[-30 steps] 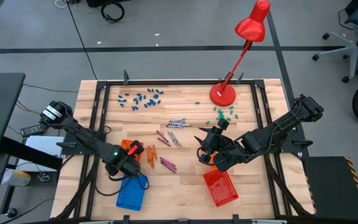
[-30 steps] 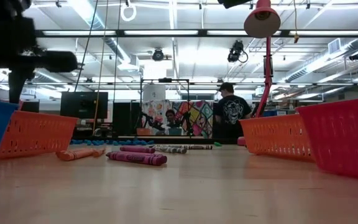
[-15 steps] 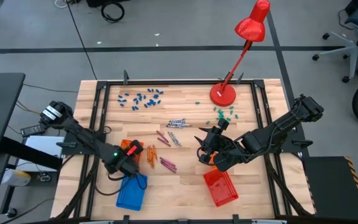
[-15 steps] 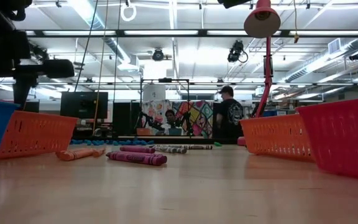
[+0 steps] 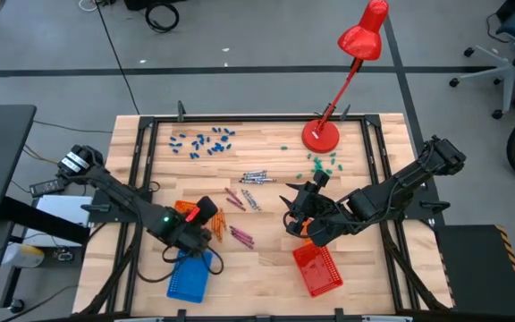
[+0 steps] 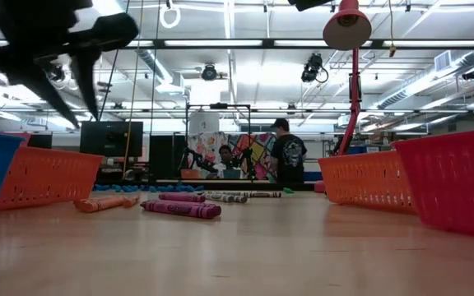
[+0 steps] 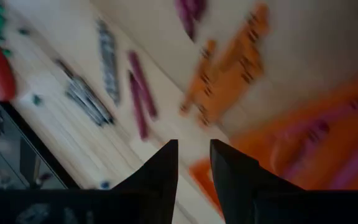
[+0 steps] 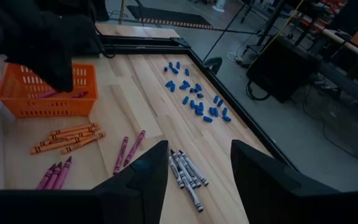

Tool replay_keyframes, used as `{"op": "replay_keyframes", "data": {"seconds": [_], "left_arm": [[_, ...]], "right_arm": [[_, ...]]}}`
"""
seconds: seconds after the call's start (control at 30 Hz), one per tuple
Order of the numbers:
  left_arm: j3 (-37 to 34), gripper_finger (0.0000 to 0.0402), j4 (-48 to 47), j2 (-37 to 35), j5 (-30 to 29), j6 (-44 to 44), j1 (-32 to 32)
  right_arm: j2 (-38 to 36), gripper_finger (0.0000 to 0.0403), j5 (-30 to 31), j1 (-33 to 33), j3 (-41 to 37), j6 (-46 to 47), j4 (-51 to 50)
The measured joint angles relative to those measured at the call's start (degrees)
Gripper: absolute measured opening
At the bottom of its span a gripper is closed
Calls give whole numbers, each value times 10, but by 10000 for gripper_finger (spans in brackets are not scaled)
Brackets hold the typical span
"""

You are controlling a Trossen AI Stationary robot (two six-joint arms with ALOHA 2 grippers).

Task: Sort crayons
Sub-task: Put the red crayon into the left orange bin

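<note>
Wooden table (image 5: pixel 266 259) inside a black frame. Red desk lamp (image 5: pixel 351 54): round base on the far right of the top, arm tilted, shade beyond the far edge. Left near side: orange basket (image 5: pixel 182 210), with blue basket (image 5: pixel 186 279) nearer the edge. Right near side: red basket (image 5: pixel 317 271). Person (image 6: pixel 287 159) in dark shirt stands in the room behind
</note>
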Motion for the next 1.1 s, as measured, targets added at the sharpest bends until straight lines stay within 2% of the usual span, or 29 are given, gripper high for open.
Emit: {"op": "replay_keyframes", "data": {"seconds": [0.23, 0.5, 0.67, 0.93, 1.1], "left_arm": [[0, 103, 104, 0, -1, 77, 66], [0, 103, 213, 4, 69, 147, 140], [0, 103, 278, 41, 93, 156, 170], [0, 103, 278, 129, 109, 134, 208], [0, 103, 275, 151, 124, 110, 241]], "right_arm": [[0, 178, 0, 0, 0, 0, 2], [0, 178, 0, 0, 0, -5, 2], [0, 178, 0, 0, 0, -5, 1], [0, 178, 0, 0, 0, -5, -1], [0, 178, 0, 0, 0, -5, -2]]}}
